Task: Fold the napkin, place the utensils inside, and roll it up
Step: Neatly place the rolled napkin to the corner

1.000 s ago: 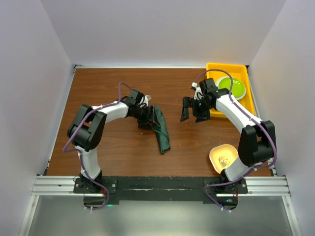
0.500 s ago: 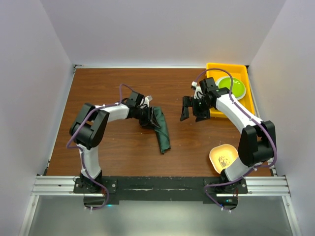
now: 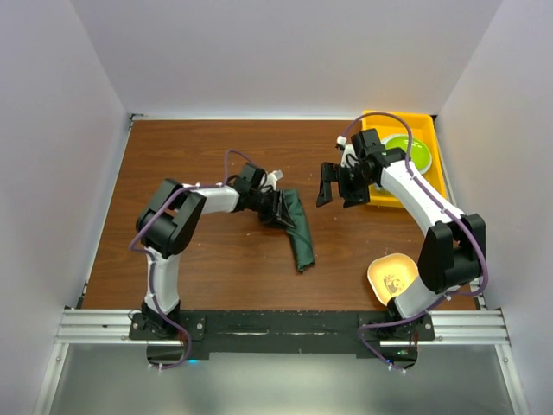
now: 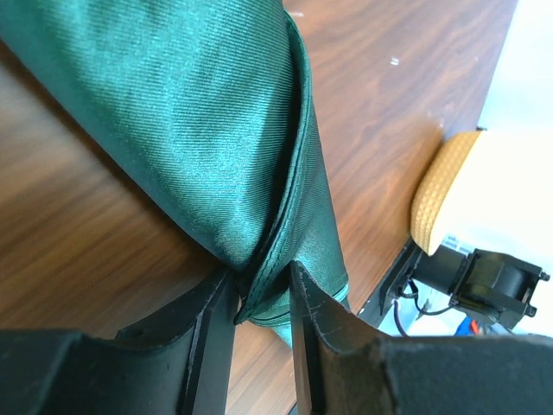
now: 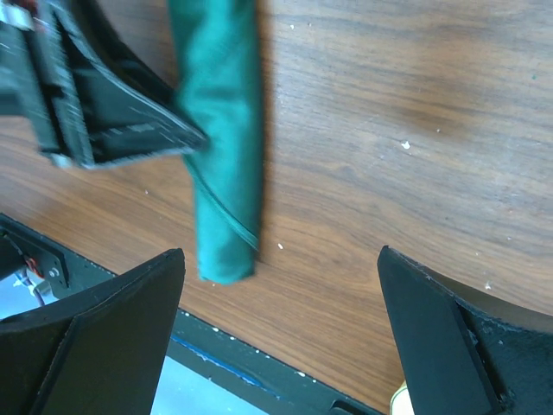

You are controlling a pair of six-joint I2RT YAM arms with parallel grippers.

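The napkin (image 3: 299, 232) lies on the table (image 3: 186, 156) as a narrow roll, running from far-left to near-right. About midway along its left edge the left gripper (image 3: 278, 208) is clenched on it. In the left wrist view the two fingers (image 4: 212, 341) pinch a folded edge of the cloth between them, low against the wood. The roll's near end stops short of the table's near edge.

The right gripper (image 3: 336, 185) hangs to the napkin's right, level with its far end and apart from the cloth, with its jaws spread wide and holding nothing.

Left of the napkin and beyond it, open wood runs up to the walls. Further right, past the right gripper, a yellow tray (image 3: 399, 116) sits in the table's far right corner with a green plate (image 3: 415, 156) in it. A yellow bowl (image 3: 389, 275) stands right of the roll's near end, by the near edge, with open wood between the two.
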